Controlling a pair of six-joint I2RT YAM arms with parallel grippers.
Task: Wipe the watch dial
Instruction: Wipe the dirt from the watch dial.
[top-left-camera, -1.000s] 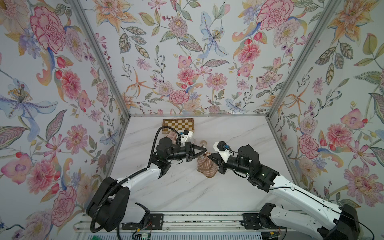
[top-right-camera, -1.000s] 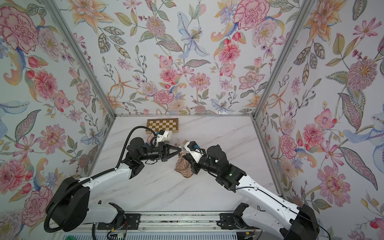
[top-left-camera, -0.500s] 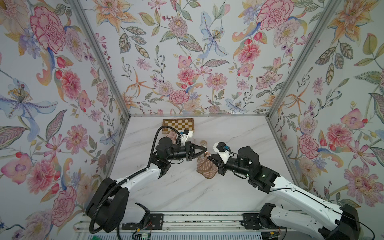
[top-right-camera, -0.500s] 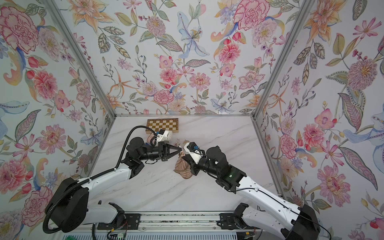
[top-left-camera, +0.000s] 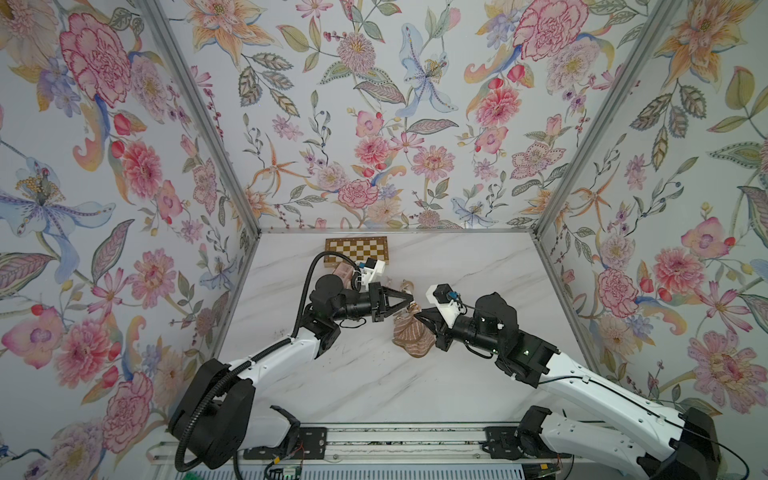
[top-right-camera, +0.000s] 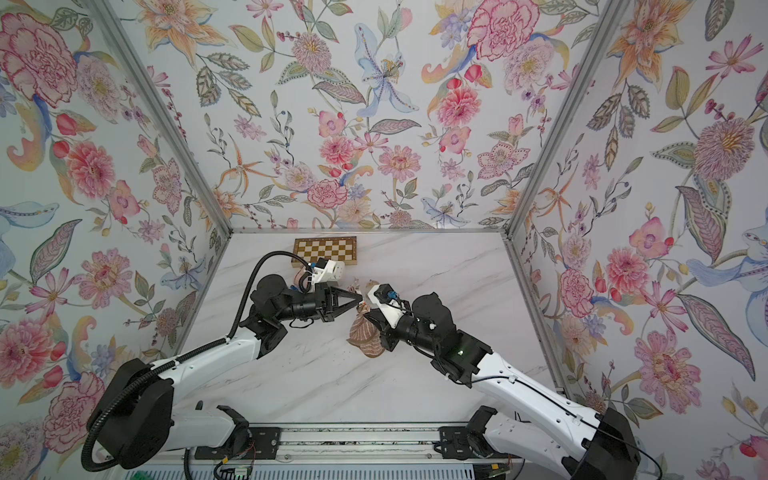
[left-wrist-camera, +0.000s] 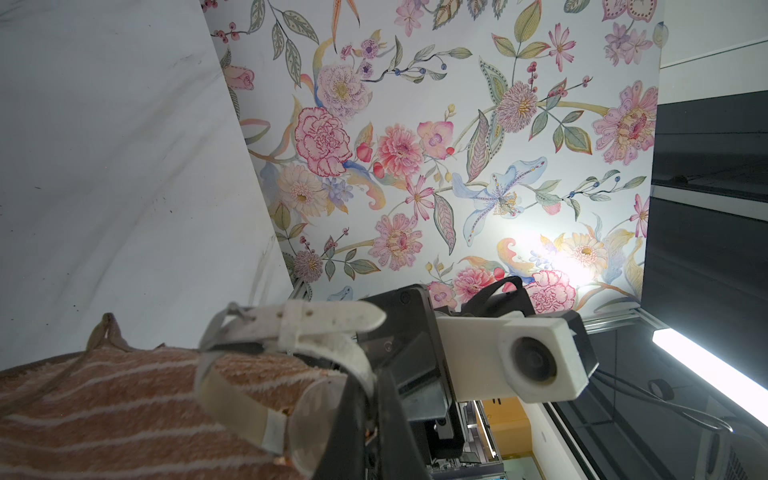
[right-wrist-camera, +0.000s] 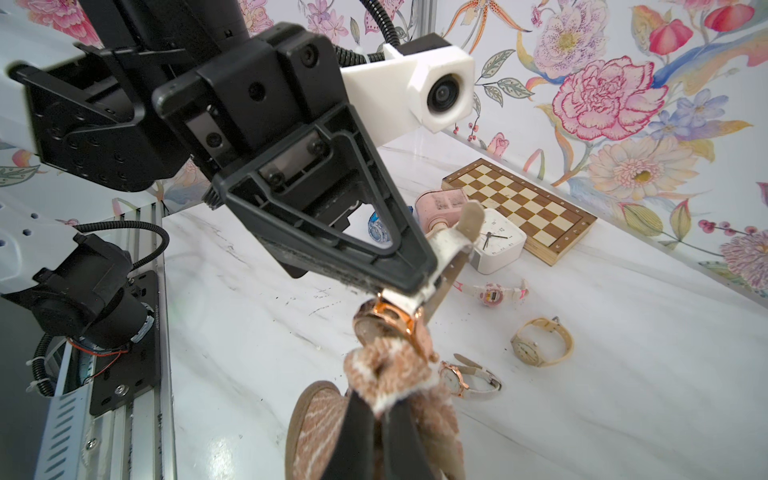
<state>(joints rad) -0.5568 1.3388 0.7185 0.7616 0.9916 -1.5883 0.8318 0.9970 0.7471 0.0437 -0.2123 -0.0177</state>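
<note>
Left of my left arm, the bare marble table (top-left-camera: 266, 316) gives me room up to the wall edge. The left gripper (top-left-camera: 410, 300) is clenched on the watch (right-wrist-camera: 390, 320), mid-table and lifted off the top. Its strap (left-wrist-camera: 324, 332) rises above the case, and the dial is turned right, against the striped cloth (top-left-camera: 411, 336). The right gripper (right-wrist-camera: 376, 411) is clamped on that cloth. Loose watches (right-wrist-camera: 524, 351) lie just beyond, and there is open marble to the right. Hardly anything has shifted since a second ago.
</note>
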